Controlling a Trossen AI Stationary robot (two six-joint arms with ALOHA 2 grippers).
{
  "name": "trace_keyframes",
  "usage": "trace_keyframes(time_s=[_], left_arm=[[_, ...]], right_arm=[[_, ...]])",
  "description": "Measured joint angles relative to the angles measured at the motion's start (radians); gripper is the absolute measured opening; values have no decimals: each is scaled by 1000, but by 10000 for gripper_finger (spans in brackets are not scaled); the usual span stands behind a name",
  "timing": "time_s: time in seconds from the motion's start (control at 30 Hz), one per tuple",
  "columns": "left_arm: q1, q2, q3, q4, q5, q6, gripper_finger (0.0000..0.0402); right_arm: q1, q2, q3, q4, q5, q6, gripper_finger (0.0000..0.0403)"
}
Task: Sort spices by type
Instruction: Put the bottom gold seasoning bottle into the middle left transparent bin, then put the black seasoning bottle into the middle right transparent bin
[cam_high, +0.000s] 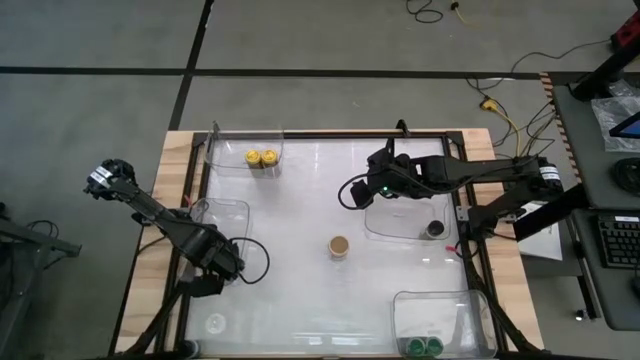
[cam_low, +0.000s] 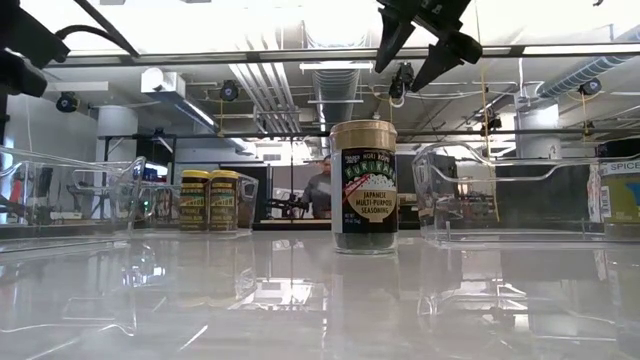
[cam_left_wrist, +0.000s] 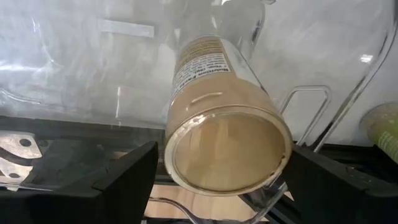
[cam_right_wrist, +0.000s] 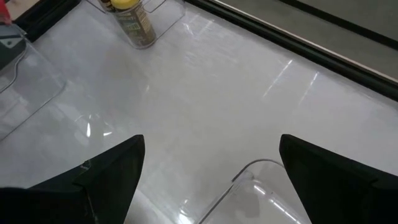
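The left gripper (cam_high: 228, 262), at the lower left of the high view, is closed on a tan-lidded jar (cam_left_wrist: 225, 134) held over the clear tray (cam_high: 222, 212) there. The right gripper (cam_high: 352, 193), just right of centre, hangs open and empty above the table (cam_high: 300, 200).

One more tan-lidded jar (cam_high: 339, 246) stands alone mid-table. Two yellow-lidded jars (cam_high: 261, 158) sit in the upper-left tray, two green-lidded ones (cam_high: 424, 346) in the lower-right tray, and a black-lidded one (cam_high: 435, 229) in the right tray.

The jars look light, rigid and smooth, likely slippery; gripping across the lid or upper body seems safest. The standing jar's label reads "JAPANESE MULTI-PURPOSE SEASONING".
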Motion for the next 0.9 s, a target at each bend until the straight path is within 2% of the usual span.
trace_keyframes(time_s=[0.37,0.57,0.9], left_arm=[[0,-4,31,-17,0,-1,329],[0,-7,77,-78,-6,-4,329],[-4,-19,257,-132,-63,-61,329]], right_arm=[[0,0,0,0,0,-3,364],[0,0,0,0,0,-18,364],[0,0,0,-1,0,-66,364]])
